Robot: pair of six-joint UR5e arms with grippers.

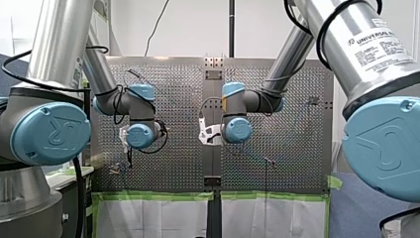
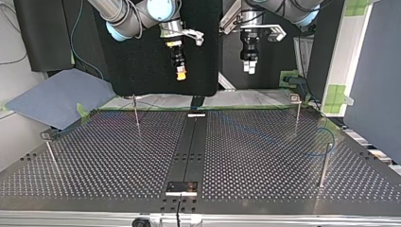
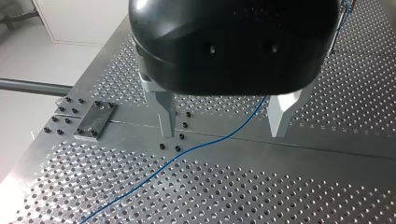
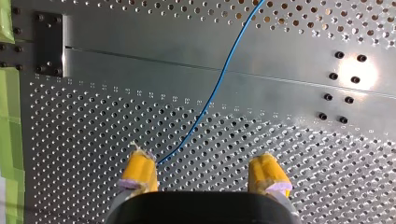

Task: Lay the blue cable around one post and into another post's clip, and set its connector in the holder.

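Here, my left gripper [image 3: 224, 126]: metal fingers [image 3: 164, 112] spread wide with nothing held, hanging above the table.
My right gripper [image 4: 204, 175]: yellow pads [image 4: 140, 169] set wide apart with nothing between them, also clear of the table.
Blue cable [image 3: 210, 144]: lies loose on the perforated table [image 3: 280, 196]. In the left wrist view it runs below the gap between the fingers and crosses the smooth centre strip [image 3: 327, 140]. In the right wrist view it passes close beside one yellow pad and runs ahead over the same strip.
Grippers in the top view: both in the upper middle of the frame, raised over the table's far edge. My right is left of centre and my left is right of centre, apart from each other.
Cable in the top view: a thin curve at the right of the frame, near a post [image 2: 324, 163].
Posts: thin and upright. Another post [image 2: 136, 111] stands at upper left of the table.
Connector: too small to make out.
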